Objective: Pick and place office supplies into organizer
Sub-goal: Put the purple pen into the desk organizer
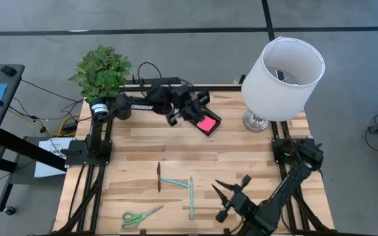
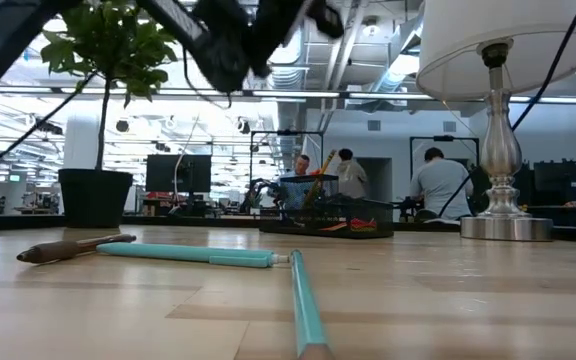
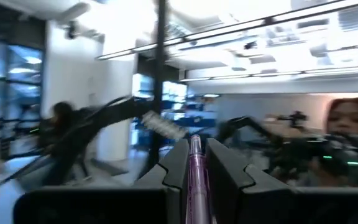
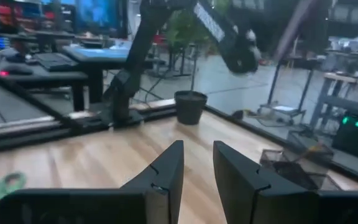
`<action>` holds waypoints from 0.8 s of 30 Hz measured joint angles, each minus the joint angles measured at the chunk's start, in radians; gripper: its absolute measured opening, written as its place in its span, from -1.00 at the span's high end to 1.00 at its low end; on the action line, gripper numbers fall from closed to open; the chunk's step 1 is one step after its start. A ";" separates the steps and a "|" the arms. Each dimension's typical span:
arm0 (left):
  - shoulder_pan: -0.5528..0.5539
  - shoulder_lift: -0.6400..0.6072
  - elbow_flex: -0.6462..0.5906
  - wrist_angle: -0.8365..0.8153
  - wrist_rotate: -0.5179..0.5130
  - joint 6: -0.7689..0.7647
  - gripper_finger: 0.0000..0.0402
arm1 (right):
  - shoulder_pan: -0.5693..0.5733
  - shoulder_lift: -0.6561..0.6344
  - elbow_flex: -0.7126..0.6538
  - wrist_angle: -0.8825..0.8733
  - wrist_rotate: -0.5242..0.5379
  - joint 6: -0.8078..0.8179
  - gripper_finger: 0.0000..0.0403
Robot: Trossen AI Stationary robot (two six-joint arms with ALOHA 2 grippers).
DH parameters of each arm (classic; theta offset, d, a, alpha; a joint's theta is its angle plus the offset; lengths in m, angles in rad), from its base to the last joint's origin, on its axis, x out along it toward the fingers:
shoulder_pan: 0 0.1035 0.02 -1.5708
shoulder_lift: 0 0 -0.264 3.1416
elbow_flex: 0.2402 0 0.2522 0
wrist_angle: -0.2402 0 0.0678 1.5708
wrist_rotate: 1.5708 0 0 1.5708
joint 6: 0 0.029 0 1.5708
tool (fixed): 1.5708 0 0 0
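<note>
The black organizer stands at the far middle of the table with a pink sticky-note pad in it. My left gripper hovers just left of it, raised and shut on a slim pink-violet pen. A dark brown pen, two teal pens and green-handled scissors lie flat on the near half of the table. My right gripper hangs over the near right part, fingers slightly apart, with nothing between them. My left gripper pinches the pink-violet pen between its two fingers; the pen shows as a thin strip in the gap. The fingers reach in from the table's left, tilted a little upward. The pen is lifted clear of the table and the organizer.
A white lamp stands at the far right and a potted plant at the far left corner. In the low view, the teal pens and the brown pen lie in front of the organizer. People sit in the room beyond.
</note>
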 joint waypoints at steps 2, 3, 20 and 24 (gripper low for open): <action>-0.068 -0.019 -0.011 -0.002 -0.018 0.022 0.85 | 0.005 0.000 -0.071 0.050 0.005 -0.001 0.61; -0.105 -0.024 -0.016 -0.004 -0.019 0.053 0.85 | 0.004 0.000 -0.104 0.068 0.005 -0.004 0.61; -0.530 -0.008 -0.031 -0.087 -0.236 0.596 0.85 | -0.165 -0.001 -0.220 0.165 -0.169 -0.232 0.61; -0.557 -0.009 -0.031 -0.145 -0.249 0.651 0.85 | -0.218 -0.001 -0.204 0.163 -0.150 -0.292 0.61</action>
